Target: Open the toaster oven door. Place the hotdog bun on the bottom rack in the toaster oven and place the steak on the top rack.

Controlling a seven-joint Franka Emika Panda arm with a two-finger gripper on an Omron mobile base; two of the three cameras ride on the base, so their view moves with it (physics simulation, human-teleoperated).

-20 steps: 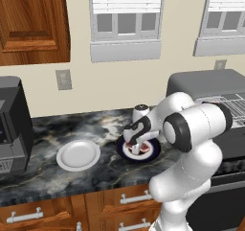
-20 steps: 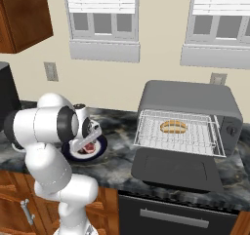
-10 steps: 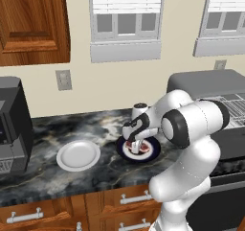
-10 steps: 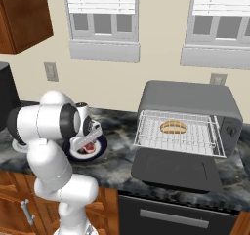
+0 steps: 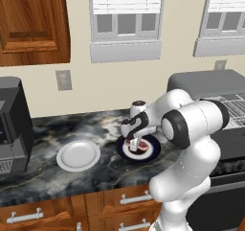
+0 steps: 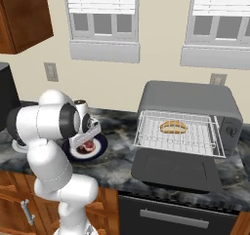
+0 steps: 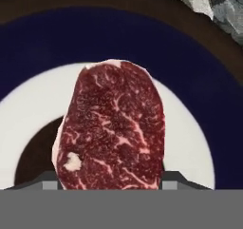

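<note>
I see the dark marbled surface (image 5: 57, 177) running under two windows, with wooden drawers below it. At its right end sits the grey oven (image 6: 188, 102), its door (image 6: 173, 170) dropped flat and open toward me. A wire rack (image 6: 178, 134) is pulled out over the door, and the bun (image 6: 174, 127) lies on it, near the middle — which of the two racks this is I cannot tell from here. At the far left of the surface stands a black appliance (image 5: 12, 124), well apart from the oven.

My arm bends down over the middle of the surface. Beside it is a plain white plate (image 5: 78, 155), and just to the right of that a dark blue plate (image 5: 150, 151) with a white ring around a dark brown centre. The steak (image 7: 111, 128) is between my fingers, just off the blue plate, dark red with a pale rim.

The end effector (image 5: 133, 141) is low over the steak. In the hand view the two finger tips (image 7: 173, 179) stand either side of the near end of the meat, holding it by its edges.
</note>
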